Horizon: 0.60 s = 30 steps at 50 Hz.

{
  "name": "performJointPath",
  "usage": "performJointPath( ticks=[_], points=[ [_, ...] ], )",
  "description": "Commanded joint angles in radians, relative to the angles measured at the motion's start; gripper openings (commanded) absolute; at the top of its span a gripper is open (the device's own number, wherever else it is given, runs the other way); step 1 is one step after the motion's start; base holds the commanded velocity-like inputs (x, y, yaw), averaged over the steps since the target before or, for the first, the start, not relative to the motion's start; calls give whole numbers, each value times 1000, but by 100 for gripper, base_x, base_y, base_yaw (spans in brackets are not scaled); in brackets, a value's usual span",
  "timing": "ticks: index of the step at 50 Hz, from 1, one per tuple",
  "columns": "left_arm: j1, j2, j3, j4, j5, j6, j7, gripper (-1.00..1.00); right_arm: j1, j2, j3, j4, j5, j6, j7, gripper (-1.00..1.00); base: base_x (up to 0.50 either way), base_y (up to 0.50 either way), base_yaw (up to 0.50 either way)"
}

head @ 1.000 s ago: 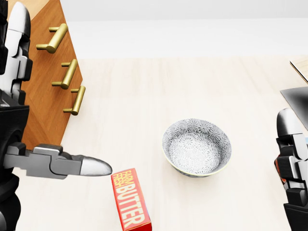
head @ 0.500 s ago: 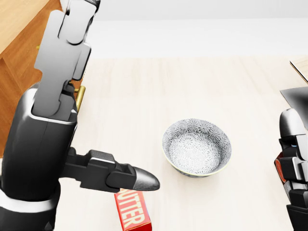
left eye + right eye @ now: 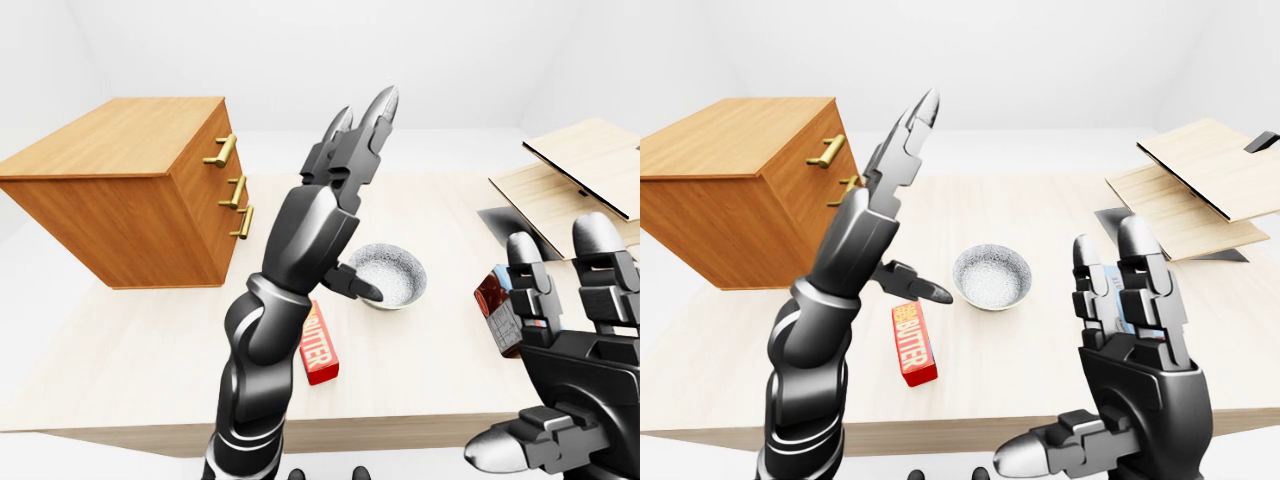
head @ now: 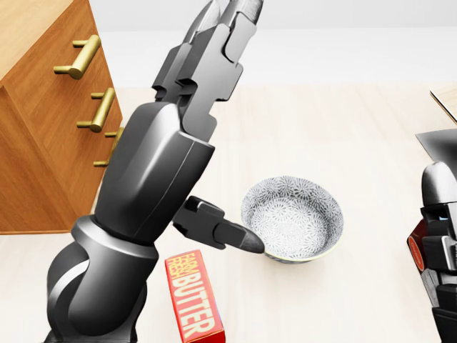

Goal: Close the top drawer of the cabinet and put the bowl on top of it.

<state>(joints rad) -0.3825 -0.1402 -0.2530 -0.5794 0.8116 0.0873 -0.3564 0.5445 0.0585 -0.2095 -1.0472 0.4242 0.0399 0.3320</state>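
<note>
Two empty, spread-fingered hands: the left hand (image 3: 345,160) has moved right since a second ago, its thumb beside the patterned bowl (image 4: 292,218), right hand (image 3: 1130,300) idle, bowl right of the wooden cabinet (image 3: 130,190), suggesting a coming grasp.

the room is plain and white: pale walls (image 3: 300,60) meet in soft corners, and the light is even, without strong shadows. a large table (image 3: 130,340) with a light wood-grain top fills the middle. near its right edge lie stacked light wooden boards (image 3: 1200,190) on a dark flat sheet (image 3: 1110,222).
</note>
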Motion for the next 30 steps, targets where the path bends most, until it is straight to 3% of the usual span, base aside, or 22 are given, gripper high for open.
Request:
performJointPath(
  ticks=[1,14,30],
  points=[
    [-23,-43,-11,95,76,0,3,100,10,-22,-2,0,20,-14,-16,100,0,0,0],
    [12,-81,-60,171,170,0,18,100,12,-31,-19,0,46,-17,-18,100,0,0,0],
    [39,-96,-75,271,339,0,-38,100,25,-45,-13,0,57,-33,-20,100,0,0,0]
  ],
)
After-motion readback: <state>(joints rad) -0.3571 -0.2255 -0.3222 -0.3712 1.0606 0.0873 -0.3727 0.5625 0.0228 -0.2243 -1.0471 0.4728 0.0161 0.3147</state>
